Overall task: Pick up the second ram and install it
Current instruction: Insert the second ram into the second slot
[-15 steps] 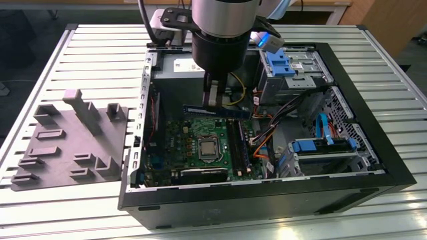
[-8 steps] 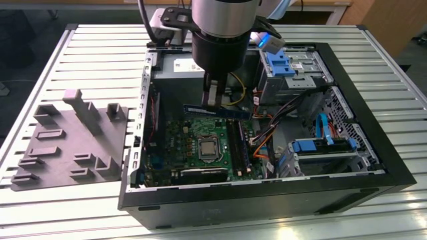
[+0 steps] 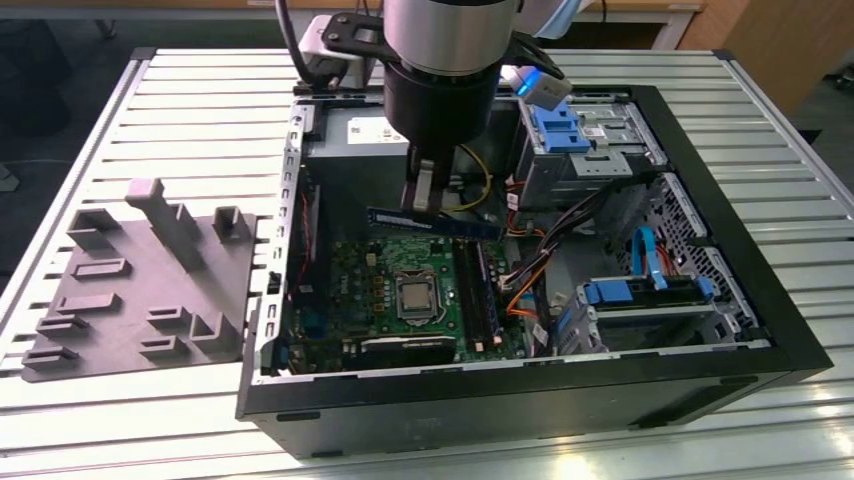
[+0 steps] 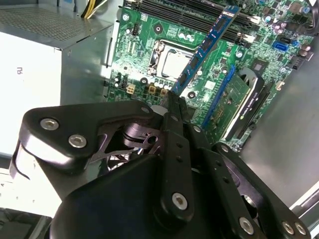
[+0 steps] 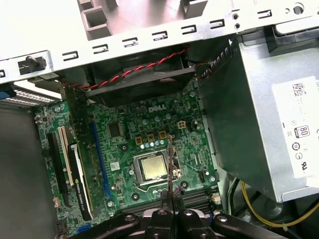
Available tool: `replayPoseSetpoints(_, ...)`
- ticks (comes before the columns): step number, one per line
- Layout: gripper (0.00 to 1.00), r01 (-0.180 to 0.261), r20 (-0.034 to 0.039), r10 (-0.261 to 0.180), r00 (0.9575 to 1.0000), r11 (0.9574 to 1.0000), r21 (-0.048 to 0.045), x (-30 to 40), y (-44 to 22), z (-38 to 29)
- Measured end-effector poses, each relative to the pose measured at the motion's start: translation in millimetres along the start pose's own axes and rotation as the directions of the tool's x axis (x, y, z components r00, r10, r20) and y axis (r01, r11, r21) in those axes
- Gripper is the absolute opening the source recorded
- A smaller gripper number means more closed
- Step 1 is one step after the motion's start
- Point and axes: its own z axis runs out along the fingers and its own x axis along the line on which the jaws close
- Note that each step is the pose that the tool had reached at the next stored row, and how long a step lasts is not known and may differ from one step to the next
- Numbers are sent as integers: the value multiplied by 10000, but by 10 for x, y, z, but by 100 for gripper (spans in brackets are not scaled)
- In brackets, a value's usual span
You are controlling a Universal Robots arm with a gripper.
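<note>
The second ram (image 3: 441, 224), a slim blue memory stick, hangs level above the green motherboard (image 3: 380, 275) inside the open computer case (image 3: 747, 300). My gripper (image 3: 424, 206) is shut on the middle of it from above. In the second wrist view the ram (image 4: 207, 47) reaches out from the gripper (image 4: 175, 101) over the processor (image 4: 172, 63) toward the dark memory slots (image 4: 192, 14). The first wrist view has the ram (image 5: 171, 164) edge-on, rising from the gripper (image 5: 172, 195) across the processor (image 5: 153, 167).
A silver power supply (image 3: 350, 135) sits at the case's back. Blue drive-bay clips (image 3: 561, 125) and orange and yellow cables (image 3: 523, 285) fill the exterior view's right. An expansion card (image 5: 79, 174) stands beside the processor. A grey fixture block (image 3: 147, 285) lies on the slatted table, on the exterior view's left.
</note>
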Motion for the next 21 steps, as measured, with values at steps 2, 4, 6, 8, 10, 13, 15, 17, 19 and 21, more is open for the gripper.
replayPoseSetpoints(2,12,-57,2,57,10000,10000,2,0,0,0)
replayPoseSetpoints(4,12,-108,5,108,9999,9999,3,0,0,0)
replayPoseSetpoints(6,12,-156,6,156,9999,9999,5,0,0,0)
replayPoseSetpoints(8,12,-196,8,196,9998,9998,6,0,0,0)
replayPoseSetpoints(10,12,-233,10,233,9997,9997,8,0,0,0)
replayPoseSetpoints(13,12,-290,13,290,9996,9996,9,0,0,0)
replayPoseSetpoints(15,12,-331,14,331,9995,9995,11,0,0,0)
replayPoseSetpoints(17,12,-370,15,370,9993,9993,12,0,0,0)
replayPoseSetpoints(19,12,-413,18,413,9991,9991,13,0,0,0)
replayPoseSetpoints(21,12,-465,20,465,9989,9989,15,0,0,0)
